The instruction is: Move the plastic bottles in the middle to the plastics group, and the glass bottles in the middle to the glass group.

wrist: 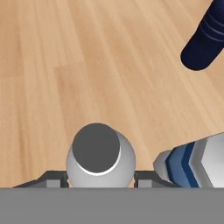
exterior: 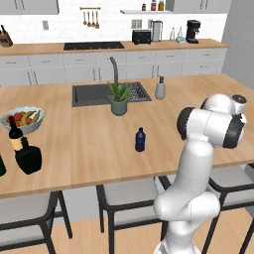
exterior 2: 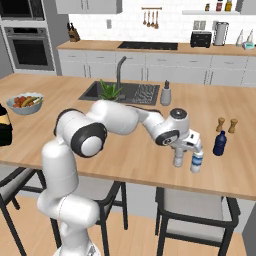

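My gripper (exterior 2: 179,153) (wrist: 100,177) is shut on the clear greyish plastic bottle (exterior 2: 178,161) (wrist: 97,157), held upright at the counter's near right edge; whether it touches the wood I cannot tell. Right beside it stands the slim bottle with a blue band round its pale body (exterior 2: 197,161) (wrist: 194,161). A dark navy bottle (exterior 2: 219,144) (wrist: 202,39) stands a little beyond that. In the left base view a dark navy bottle (exterior: 140,139) stands mid-counter. At the far left, the squat black flask (exterior: 29,158) stands beside the tall wine bottle (exterior: 15,135).
A fruit bowl (exterior: 22,119) sits behind the wine bottle. A potted plant (exterior: 119,99), the sink (exterior: 89,94) and a soap dispenser (exterior 2: 166,93) line the counter's far side. Two small shakers (exterior 2: 226,125) stand behind the navy bottle. Stools (exterior 2: 195,207) stand below the near edge.
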Robot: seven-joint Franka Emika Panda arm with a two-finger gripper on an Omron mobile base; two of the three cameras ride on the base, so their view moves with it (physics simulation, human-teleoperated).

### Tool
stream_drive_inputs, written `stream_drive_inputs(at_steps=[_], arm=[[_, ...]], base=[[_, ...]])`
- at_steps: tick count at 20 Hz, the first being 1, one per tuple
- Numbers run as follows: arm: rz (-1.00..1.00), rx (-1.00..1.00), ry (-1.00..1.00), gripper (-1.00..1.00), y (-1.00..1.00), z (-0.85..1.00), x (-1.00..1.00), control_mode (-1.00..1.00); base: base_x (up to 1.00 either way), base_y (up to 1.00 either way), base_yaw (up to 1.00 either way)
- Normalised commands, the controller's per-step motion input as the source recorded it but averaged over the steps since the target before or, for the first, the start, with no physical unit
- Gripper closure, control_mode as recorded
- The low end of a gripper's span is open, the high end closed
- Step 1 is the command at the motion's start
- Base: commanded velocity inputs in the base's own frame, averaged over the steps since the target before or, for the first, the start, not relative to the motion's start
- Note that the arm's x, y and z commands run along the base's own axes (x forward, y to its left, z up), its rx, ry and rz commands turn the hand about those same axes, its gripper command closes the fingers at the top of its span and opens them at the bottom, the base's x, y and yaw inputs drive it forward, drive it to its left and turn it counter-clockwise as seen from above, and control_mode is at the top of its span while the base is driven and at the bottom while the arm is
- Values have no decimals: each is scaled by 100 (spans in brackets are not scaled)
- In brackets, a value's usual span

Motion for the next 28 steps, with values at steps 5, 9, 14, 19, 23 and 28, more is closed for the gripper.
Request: stream_drive_inputs(at_steps=[5,9,14,19,23,28], arm=[[0,0,0,100,0,0,0,-100],[0,0,0,100,0,0,-2,-100],[0,0,0,100,0,0,-2,-100],[0,0,0,-100,0,0,0,-100],[0,0,0,-100,0,0,0,-100],[0,0,0,-100,0,0,0,-100]], base=[[0,0,0],[0,0,0],[0,0,0],[0,0,0],[0,0,0],[0,0,0]])
